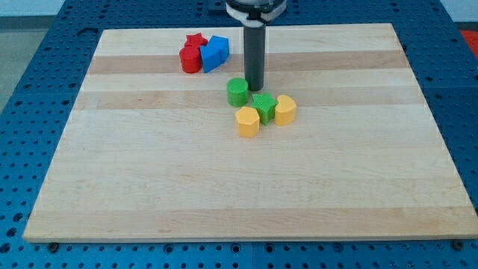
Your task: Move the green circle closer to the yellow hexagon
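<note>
The green circle (237, 92) is a short cylinder near the board's middle, toward the view's top. The yellow hexagon (247, 121) lies just below and a little right of it, a small gap apart. My tip (255, 87) stands right beside the green circle, at its upper right, touching or nearly touching it. A green star (264, 107) sits between the hexagon and a second yellow block (285, 109), touching both. The star is just below my tip.
At the view's top left, a red cylinder (190, 59), a red star (196, 39) and two blue blocks (215, 53) are clustered together. The wooden board (149, 187) lies on a blue perforated table.
</note>
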